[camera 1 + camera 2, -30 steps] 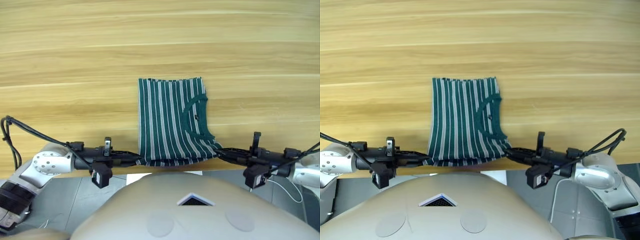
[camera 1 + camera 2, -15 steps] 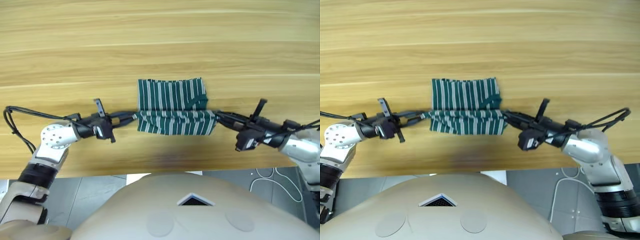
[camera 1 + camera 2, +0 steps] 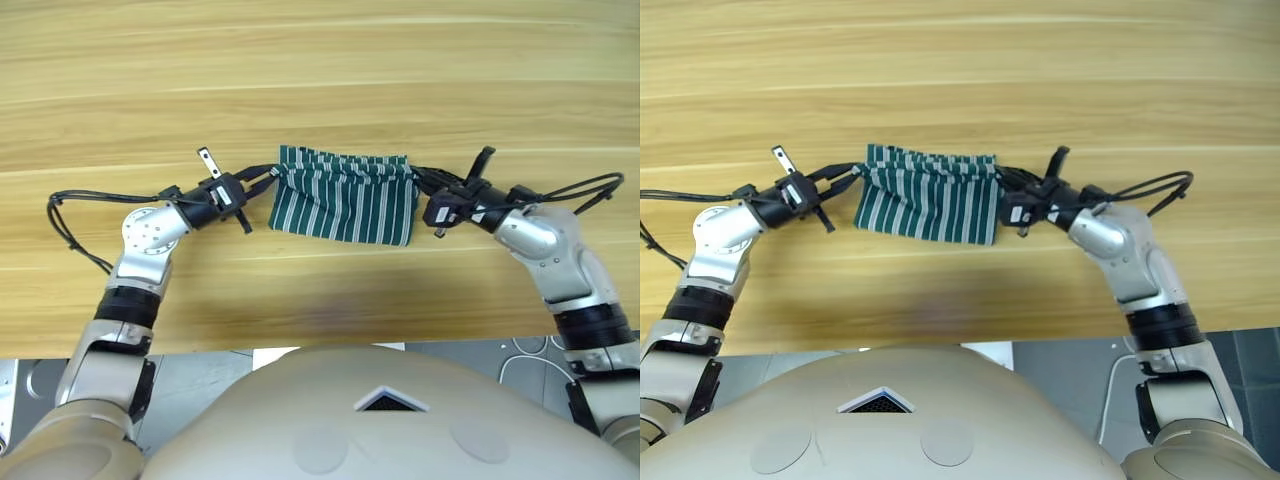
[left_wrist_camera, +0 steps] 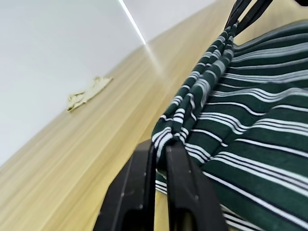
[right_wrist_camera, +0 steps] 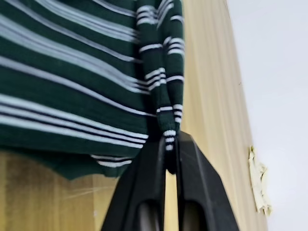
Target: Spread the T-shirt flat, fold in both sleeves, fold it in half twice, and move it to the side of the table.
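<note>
T-shirt (image 3: 345,195): dark green with thin pale stripes running from far edge to near edge, folded into a compact band wider than it is deep. Position: middle of the wooden table (image 3: 320,60), stretched between the two arms. Far edge taut and bunched at both ends; near edge straight, slanting slightly down to the robot's right. Whether the near edge rests on the table cannot be told.

Left gripper (image 3: 276,176): at the shirt's far left corner, fingers pressed together on a gathered fold of several striped layers, confirmed in the left wrist view (image 4: 161,147).

Right gripper (image 3: 416,176): at the far right corner, fingers likewise pinched on the layered edge (image 5: 167,142).

Other: a pale crumpled scrap (image 4: 89,91) lies on the table, well apart from the shirt
</note>
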Robot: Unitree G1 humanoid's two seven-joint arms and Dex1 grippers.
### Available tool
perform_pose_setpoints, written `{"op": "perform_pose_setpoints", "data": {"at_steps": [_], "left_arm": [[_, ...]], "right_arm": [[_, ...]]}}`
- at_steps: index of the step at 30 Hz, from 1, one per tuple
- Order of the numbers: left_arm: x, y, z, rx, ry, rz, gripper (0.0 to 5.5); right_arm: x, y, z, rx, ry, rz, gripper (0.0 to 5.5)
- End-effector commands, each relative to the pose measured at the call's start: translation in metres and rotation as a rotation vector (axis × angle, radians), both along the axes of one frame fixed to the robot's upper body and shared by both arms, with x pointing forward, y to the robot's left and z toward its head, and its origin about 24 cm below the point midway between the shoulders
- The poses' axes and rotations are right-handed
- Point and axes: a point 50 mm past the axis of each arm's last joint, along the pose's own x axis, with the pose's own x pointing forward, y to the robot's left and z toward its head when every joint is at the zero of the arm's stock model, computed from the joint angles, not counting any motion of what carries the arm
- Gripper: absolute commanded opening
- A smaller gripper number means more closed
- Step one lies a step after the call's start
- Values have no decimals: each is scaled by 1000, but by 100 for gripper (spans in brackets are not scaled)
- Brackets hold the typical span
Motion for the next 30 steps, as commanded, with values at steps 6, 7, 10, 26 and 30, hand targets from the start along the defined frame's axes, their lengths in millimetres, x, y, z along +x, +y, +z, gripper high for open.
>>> {"op": "perform_pose_setpoints", "data": {"at_steps": [6,7,10,26,30], "left_arm": [[37,0,-29,76,117,244,18],[39,2,-34,90,149,275,52],[41,4,-44,118,201,317,100],[32,16,-4,-217,184,248,338],[21,5,-4,-195,192,156,397]], "right_arm": [[13,2,-26,-48,17,-57,9],[13,2,-27,-37,17,-65,46],[16,-2,-21,39,25,-125,96],[69,10,46,703,68,-356,364],[70,41,45,658,55,-251,430]]}}
